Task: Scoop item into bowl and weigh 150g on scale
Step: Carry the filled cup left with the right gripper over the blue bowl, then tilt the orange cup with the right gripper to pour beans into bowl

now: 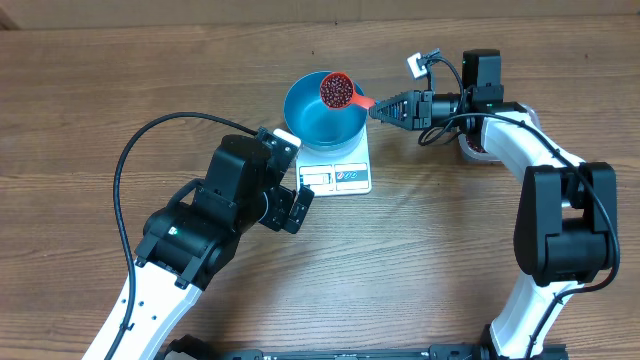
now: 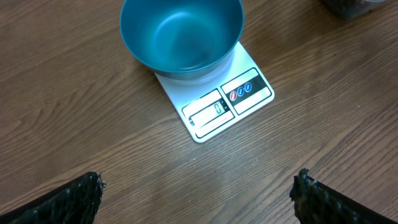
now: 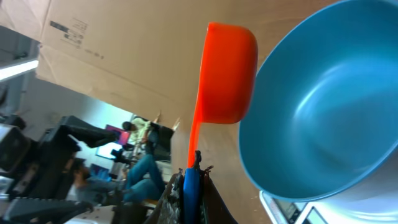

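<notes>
Scoop (image 1: 359, 99) of beans (image 1: 336, 91) above bowl (image 1: 311, 123)

The table (image 1: 450, 260) is finished in matt, grained wood. The bowl (image 2: 180, 37) is shown smooth with a soft sheen (metal or plastic cannot be told), and the scale (image 2: 231, 107) is faced in smooth white plastic. The scoop (image 3: 224, 74) is moulded in glossy, smooth orange plastic.

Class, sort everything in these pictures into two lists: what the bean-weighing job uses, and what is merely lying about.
In use: beans, orange scoop carrying them, right gripper, blue bowl, scale, clear tub.
Lying about: cardboard in the background; open left gripper, holding nothing.
</notes>
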